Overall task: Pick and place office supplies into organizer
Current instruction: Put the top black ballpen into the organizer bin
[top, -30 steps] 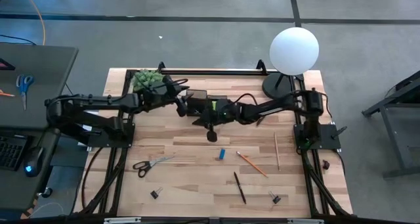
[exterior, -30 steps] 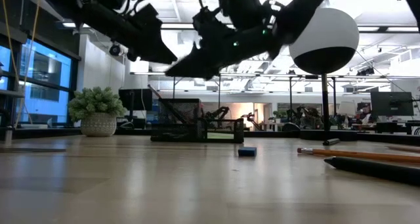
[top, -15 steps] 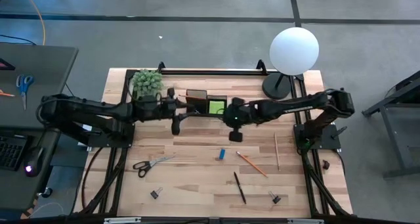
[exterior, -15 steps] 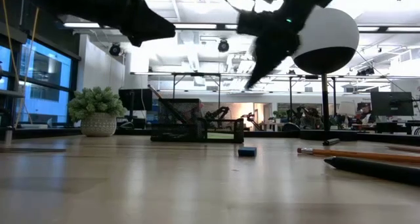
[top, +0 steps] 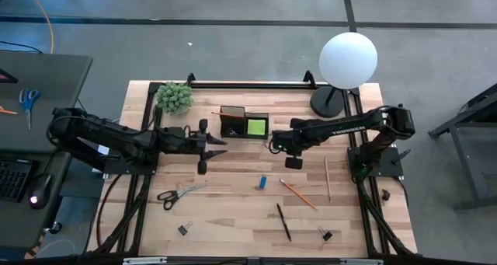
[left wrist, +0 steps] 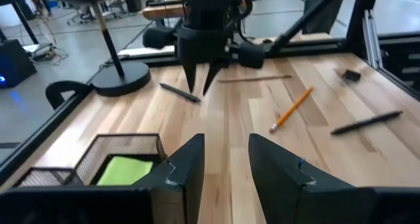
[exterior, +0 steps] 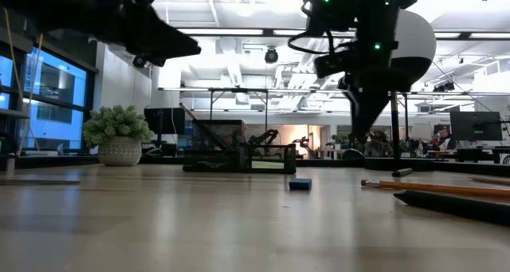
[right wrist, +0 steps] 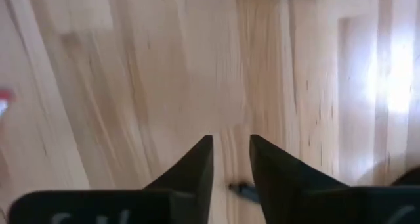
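My left gripper [left wrist: 225, 163] has its two dark fingers a narrow gap apart with nothing between them, and my right gripper [right wrist: 231, 159] shows the same: a slim gap, nothing held, a dark pen's tip on the wood beneath. A second ago both grippers crowded over the small black mesh organizer [top: 244, 123]. Since then each arm has drawn back from it, the left gripper [top: 213, 141] to a spot just left of the organizer, the right [top: 273, 143] just off its front right corner.

The lime-green sticky-note pad [top: 255, 127] lies in the organizer's low right compartment, uncovered now that my right arm is clear. I judge that item delivered and my fingers freed for the next pick.

Everything else waits in front of the organizer. The small blue block [top: 262, 183] is nearest, with the orange pencil [top: 298, 193] just to its right. The thin wooden pencil [top: 327, 178] is further right again. The black-handled scissors [top: 177, 194] lie off to the front left. The dark pen [top: 283, 221] and two tiny black binder clips [top: 185, 229] [top: 325, 235] sit farthest forward, near the table's front edge.

Behind the organizer, the small green bushy plant [top: 175, 96] stands to its left and the white globe lamp [top: 349, 60] to its right.
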